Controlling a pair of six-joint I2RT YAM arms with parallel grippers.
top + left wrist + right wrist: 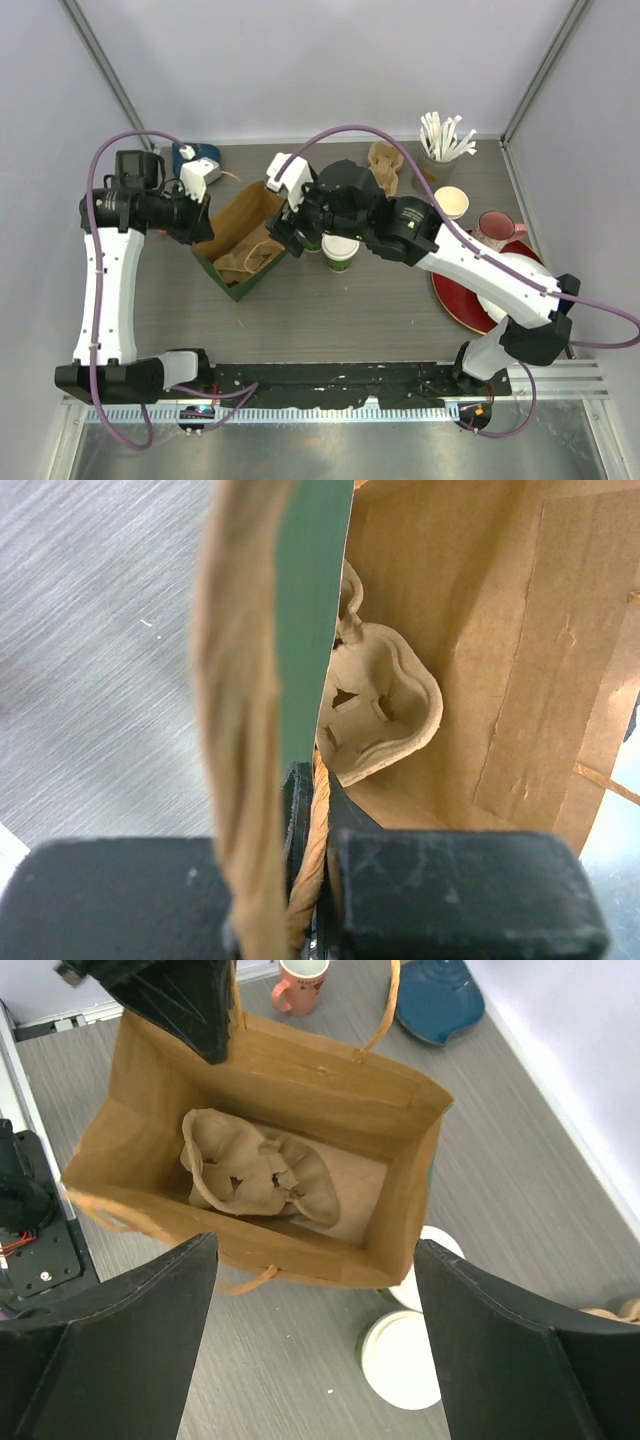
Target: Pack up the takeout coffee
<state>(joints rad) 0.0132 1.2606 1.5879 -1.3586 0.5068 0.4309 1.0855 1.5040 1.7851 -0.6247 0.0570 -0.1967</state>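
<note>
- Clamps the left gripper (200, 225) together on the rim of the paper bag (243, 243); could lose it under a sideways push.
- Hangs the right gripper (298, 232), jaws wide apart and empty, above the bag's right edge; could tip a cup by closing off-centre.
- Shows takeout cups (340, 250) upright on the surface (350, 320), just right of the bag, lids up, long axis vertical.
</note>
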